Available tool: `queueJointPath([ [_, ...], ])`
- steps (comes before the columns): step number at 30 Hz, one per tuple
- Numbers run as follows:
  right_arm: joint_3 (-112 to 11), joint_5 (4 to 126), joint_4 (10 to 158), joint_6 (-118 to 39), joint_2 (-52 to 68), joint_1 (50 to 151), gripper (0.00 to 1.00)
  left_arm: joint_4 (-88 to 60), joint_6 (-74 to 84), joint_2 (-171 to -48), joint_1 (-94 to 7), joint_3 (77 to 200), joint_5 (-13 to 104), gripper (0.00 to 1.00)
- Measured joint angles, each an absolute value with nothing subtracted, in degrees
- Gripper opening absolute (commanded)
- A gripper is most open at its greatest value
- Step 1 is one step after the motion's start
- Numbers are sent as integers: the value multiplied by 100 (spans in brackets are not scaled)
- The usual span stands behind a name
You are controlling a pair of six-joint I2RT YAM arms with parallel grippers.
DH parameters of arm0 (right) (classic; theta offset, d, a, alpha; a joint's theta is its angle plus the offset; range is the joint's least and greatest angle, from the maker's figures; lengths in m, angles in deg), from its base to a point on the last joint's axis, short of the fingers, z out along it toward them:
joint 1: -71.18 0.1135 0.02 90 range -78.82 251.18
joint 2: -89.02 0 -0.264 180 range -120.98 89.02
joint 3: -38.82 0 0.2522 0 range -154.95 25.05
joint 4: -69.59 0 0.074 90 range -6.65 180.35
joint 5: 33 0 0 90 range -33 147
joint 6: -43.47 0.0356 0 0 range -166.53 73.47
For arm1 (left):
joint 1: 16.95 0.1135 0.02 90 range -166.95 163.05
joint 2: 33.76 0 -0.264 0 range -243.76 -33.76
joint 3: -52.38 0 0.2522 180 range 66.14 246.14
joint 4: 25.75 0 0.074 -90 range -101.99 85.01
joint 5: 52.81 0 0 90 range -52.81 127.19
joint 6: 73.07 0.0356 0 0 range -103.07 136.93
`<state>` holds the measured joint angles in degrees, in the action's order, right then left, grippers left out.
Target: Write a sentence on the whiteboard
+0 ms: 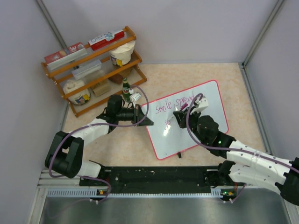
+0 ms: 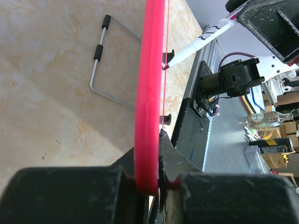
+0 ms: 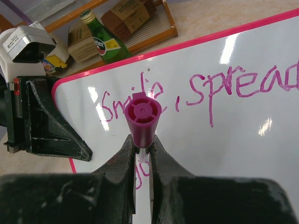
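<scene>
— Right pincer (image 3: pixel 142 144): what has it got?
— Its jaws are closed tight on a marker (image 3: pixel 142 116), gripped just below the magenta end. The tip meets the whiteboard (image 3: pixel 233 154) under the writing.
— And the sentence (image 3: pixel 243 86)?
— One line of pink handwriting, "Smile, spread", along the upper part of the board. A couple more pink strokes (image 1: pixel 167 123) sit beneath its first word, partly hidden by the fingers in the right wrist view.
— Where is the board itself?
— Standing tilted on the beige surface (image 1: pixel 196 74), right of centre, between the two arms.
— Left pincer (image 2: pixel 152 182)?
— Clamped on the board's pink frame at its left edge, jaws nearly together with the rim between them.
— Anything further out?
— A wooden rack (image 1: pixel 93 70) of boxes and tubs at the far left corner, with a green bottle (image 1: pixel 125 87) standing just in front of it.
</scene>
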<state>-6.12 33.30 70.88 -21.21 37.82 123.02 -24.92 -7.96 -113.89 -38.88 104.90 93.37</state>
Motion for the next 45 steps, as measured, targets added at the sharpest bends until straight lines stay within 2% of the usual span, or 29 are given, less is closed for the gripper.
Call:
queueJointPath([
  [11,-612,3424,7215,-2032,4149,12122,0,-2499,-796,-11389,-3890,10490,9340,0],
  [25,-599,3444,7248,-1971,3999,11930,0,-2507,-796,-11389,-3897,10490,9337,0],
  [45,-127,3439,7274,-1732,4390,11928,0,-2505,-798,-11392,-3897,10490,9329,0],
])
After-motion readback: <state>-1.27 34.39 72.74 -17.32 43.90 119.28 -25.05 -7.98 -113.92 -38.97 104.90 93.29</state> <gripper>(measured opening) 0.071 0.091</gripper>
